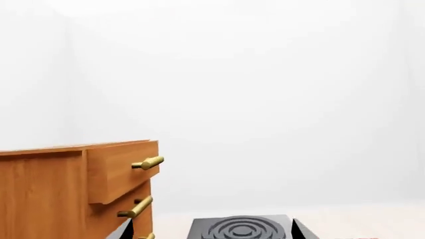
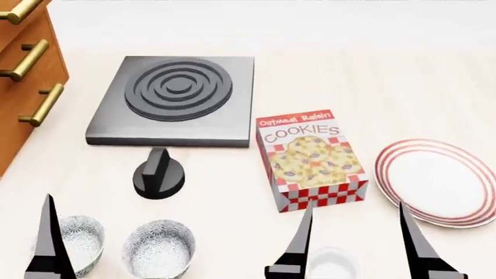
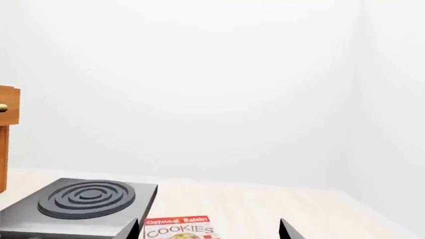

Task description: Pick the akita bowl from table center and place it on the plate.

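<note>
Left wrist view: white walls, pale table; wooden drawer cabinet lower left, stove burner bottom centre; only dark fingertips at bottom edge.

Head view: burner upper centre, black knob below it, cookie box centre. Plate right edge. Two patterned bowls bottom left; akita bowl nearer centre, other bowl beside left gripper, its spread unclear. Right gripper spread wide, holding nothing.

Right wrist view: burner, cookie box low in frame.
</note>
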Available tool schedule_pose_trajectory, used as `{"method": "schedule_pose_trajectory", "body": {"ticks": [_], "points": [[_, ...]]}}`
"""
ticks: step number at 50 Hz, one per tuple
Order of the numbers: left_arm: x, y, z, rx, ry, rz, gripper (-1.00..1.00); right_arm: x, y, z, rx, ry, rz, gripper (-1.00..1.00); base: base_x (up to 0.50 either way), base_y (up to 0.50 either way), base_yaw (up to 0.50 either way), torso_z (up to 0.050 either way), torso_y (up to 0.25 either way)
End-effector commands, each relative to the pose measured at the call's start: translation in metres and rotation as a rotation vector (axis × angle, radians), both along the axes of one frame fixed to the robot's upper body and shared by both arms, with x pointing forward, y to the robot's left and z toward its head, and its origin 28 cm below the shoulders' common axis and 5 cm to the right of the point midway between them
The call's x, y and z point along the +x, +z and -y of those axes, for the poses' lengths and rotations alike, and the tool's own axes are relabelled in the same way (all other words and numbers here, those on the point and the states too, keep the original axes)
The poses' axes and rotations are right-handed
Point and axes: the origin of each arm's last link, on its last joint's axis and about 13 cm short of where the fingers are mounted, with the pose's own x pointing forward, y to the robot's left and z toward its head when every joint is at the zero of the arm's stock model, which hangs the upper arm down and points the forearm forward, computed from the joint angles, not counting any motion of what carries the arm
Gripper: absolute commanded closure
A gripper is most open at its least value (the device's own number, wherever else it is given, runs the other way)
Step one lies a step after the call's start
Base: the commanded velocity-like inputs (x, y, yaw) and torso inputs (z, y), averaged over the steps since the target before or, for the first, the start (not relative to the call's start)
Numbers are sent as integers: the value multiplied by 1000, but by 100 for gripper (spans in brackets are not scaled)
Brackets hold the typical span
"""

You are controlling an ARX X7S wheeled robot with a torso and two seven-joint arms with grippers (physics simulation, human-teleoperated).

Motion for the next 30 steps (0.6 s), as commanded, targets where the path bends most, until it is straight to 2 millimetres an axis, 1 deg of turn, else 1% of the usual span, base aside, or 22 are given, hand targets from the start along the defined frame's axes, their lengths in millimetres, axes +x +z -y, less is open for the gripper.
{"method": "schedule_pose_trajectory", "body": {"ticks": [1, 21, 28, 30], "points": [[-3, 4, 0, 0, -6, 17, -100, -1, 1, -1, 8, 8, -7, -100, 500, 0, 0, 0, 0], [-3, 5, 0, 1, -6, 20, -100, -1, 2, 1, 27, -11, -16, -100, 496, 0, 0, 0, 1], [-3, 6, 0, 0, -6, 21, -100, -3, 3, 1, 64, 6, 22, -100, 0, 0, 0, 0, 0], [-3, 6, 0, 0, -6, 21, -100, -4, 5, 1, 84, 29, 37, -100, 0, -438, 0, 0, 0]]}}
